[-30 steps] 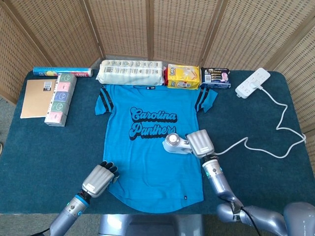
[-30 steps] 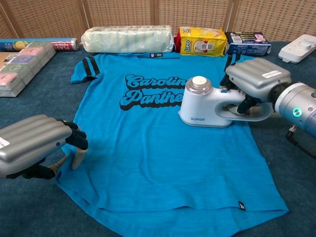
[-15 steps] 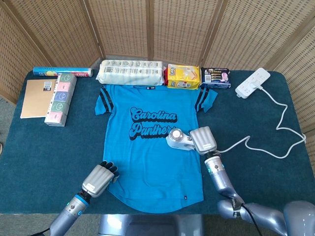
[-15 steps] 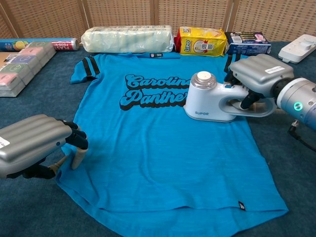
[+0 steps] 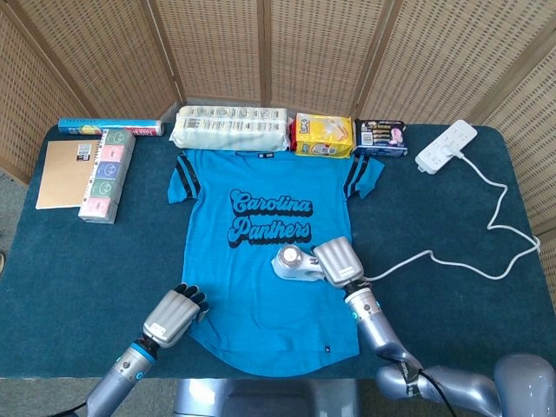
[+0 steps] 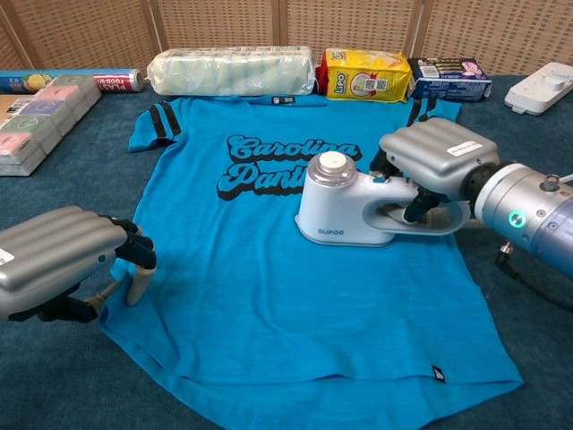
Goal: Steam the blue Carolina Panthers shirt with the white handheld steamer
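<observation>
Steaming underway: right hand (image 6: 436, 161), fingers clamped on the steamer (image 6: 345, 209), works mid-shirt (image 6: 295, 296); left hand (image 6: 63, 260) fingers pin the hem. Next, sweep toward the lower cloth.

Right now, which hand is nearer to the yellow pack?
Right. The right hand holds the steamer mid-shirt, below the yellow pack; the left hand rests at the shirt's lower left edge.
</observation>
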Robot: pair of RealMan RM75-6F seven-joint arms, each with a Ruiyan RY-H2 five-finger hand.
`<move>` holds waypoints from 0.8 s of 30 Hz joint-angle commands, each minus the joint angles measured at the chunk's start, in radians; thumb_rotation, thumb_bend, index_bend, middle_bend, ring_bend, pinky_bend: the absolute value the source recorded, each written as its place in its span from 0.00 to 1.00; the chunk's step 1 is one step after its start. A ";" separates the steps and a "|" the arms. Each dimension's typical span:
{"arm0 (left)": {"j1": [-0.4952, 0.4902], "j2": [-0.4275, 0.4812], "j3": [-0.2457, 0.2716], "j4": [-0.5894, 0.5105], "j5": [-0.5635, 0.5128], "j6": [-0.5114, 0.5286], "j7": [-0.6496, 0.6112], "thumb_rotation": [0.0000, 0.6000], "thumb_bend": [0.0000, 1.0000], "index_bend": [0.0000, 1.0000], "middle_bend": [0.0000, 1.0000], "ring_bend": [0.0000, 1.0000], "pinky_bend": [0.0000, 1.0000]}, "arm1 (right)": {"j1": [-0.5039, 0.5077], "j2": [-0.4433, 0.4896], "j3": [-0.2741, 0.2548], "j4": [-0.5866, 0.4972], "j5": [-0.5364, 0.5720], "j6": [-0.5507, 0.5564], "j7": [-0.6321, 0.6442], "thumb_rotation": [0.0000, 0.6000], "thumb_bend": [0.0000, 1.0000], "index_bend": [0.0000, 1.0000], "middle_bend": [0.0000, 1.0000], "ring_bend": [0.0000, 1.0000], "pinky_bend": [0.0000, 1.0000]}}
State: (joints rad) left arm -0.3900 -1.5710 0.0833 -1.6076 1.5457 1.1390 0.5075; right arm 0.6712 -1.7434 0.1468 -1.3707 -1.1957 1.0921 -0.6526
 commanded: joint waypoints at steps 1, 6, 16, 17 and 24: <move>0.000 0.000 0.000 0.000 0.001 0.000 -0.001 1.00 0.56 0.61 0.45 0.32 0.33 | -0.007 0.005 -0.017 -0.028 -0.014 0.005 -0.002 1.00 0.32 0.66 0.72 0.79 0.76; 0.000 0.000 0.002 -0.001 0.003 0.001 -0.001 1.00 0.56 0.61 0.45 0.32 0.33 | -0.015 0.015 -0.040 -0.073 -0.039 0.015 -0.012 1.00 0.32 0.66 0.72 0.79 0.76; 0.001 -0.001 0.003 0.002 0.006 0.003 -0.003 1.00 0.56 0.61 0.45 0.32 0.33 | -0.029 0.035 -0.097 -0.175 -0.086 0.016 -0.050 1.00 0.32 0.66 0.72 0.79 0.76; 0.001 0.000 0.003 0.002 0.007 0.004 -0.004 1.00 0.56 0.61 0.45 0.32 0.33 | -0.031 0.037 -0.100 -0.181 -0.089 0.016 -0.053 1.00 0.32 0.66 0.72 0.79 0.76; 0.001 0.001 0.004 0.007 0.007 0.003 -0.008 1.00 0.56 0.61 0.45 0.32 0.33 | -0.044 0.052 -0.122 -0.212 -0.103 0.019 -0.062 1.00 0.32 0.66 0.72 0.79 0.76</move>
State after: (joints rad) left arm -0.3886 -1.5700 0.0876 -1.6009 1.5524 1.1422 0.5001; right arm 0.6282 -1.6929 0.0262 -1.5812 -1.2977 1.1107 -0.7138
